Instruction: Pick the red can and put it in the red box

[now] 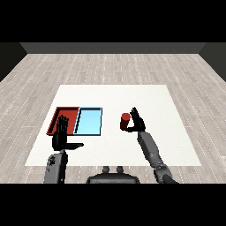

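The red can stands upright on the white table, right of the two trays. My right hand is beside it on its right, fingers straight and thumb reaching toward the can's base, not curled round it. The red tray lies at the left with the light blue tray against its right side. My left hand is raised open over the red tray's front edge, palm facing away from me, fingers straight, thumb pointing right, holding nothing.
The white table stretches wide behind and to the right of the can. Both trays hold nothing. Grey wooden floor surrounds the table.
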